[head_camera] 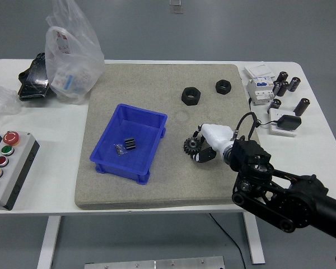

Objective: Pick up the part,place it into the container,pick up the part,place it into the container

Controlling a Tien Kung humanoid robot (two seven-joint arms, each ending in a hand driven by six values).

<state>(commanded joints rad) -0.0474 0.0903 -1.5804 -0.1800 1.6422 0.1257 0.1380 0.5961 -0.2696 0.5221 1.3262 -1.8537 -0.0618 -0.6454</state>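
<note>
One hand of mine, my right hand (204, 147), is down on the grey mat (157, 185), and its fingers (201, 154) are curled around the little black gear (190, 147). The gear sits on the mat, just right of the blue bin (103, 151). Between them is a bare strip of mat. Two small dark bits (126, 145) lie inside the bin. Two black nuts (191, 96) sit farther back, well apart from my hand. The front of the mat near the bench (56, 168) edge is bare.
</note>
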